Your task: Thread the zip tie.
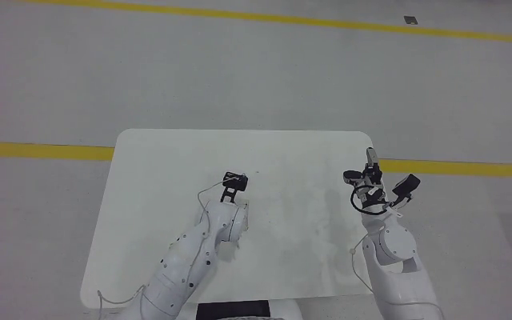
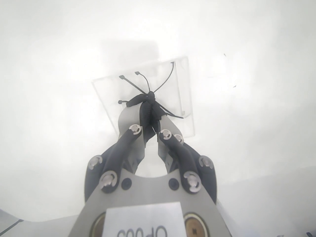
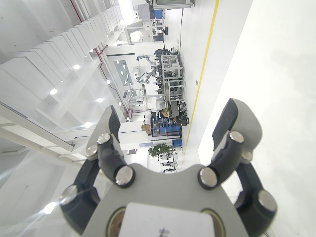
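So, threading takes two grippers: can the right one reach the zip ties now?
Probably, once turned: the right gripper is open but faces the room, and bare table separates it from the zip ties in the left gripper.

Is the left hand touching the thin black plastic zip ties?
Touching. The left wrist view shows the left hand shut on the thin black plastic zip ties, which fan out over the clear plastic tray.

Black zip ties [image 2: 147, 96] bunched in left end effector [image 2: 149, 107]
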You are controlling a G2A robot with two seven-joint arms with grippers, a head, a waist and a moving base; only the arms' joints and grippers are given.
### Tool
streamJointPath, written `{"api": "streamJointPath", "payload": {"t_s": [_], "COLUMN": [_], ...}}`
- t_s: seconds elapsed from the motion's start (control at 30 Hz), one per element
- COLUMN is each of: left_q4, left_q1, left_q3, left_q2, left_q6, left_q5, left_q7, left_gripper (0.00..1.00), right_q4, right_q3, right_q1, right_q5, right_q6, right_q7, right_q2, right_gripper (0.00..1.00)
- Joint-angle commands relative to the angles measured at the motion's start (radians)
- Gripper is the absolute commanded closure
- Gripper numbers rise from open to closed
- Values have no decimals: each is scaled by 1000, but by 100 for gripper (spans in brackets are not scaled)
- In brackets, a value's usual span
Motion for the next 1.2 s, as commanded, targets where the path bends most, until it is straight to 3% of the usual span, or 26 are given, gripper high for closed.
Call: {"api": "streamJointPath", "payload": {"t_s": [0.0, 0.13, 0.3, 0.43, 0.53, 0.57, 0.9, 0.97, 1.1, 1.17], "left_q4": [-32, -81, -137, -180, -211, -212, -209, -188, -217, -230], "left_q1": [18, 47, 78, 103, 122, 123, 124, 117, 97, 106], "left_q3": [-6, -21, -60, -106, -150, -156, -157, -179, -274, -325], "left_q2": [5, 15, 28, 42, 57, 58, 58, 60, 76, 90], "left_q6": [-10, -38, -110, -201, -316, -330, -329, -331, -406, -478], "left_q5": [12, 23, -24, -87, -160, -171, -175, -240, -390, -458], "left_q7": [-11, -24, -42, -51, -57, -57, -51, -34, -85, -90], "left_gripper": [100, 100, 100, 100, 100, 100, 100, 100, 100, 100], "right_q4": [0, 0, 0, 0, 0, 0, 0, 0, 0, 0], "right_q3": [0, 0, 0, 0, 0, 0, 0, 0, 0, 0], "right_q1": [0, 0, 0, 0, 0, 0, 0, 0, 0, 0], "right_q5": [0, 0, 0, 0, 0, 0, 0, 0, 0, 0], "right_q6": [0, 0, 0, 0, 0, 0, 0, 0, 0, 0], "right_q7": [0, 0, 0, 0, 0, 0, 0, 0, 0, 0], "right_q2": [0, 0, 0, 0, 0, 0, 0, 0, 0, 0], "right_gripper": [0, 0, 0, 0, 0, 0, 0, 0, 0, 0]}}
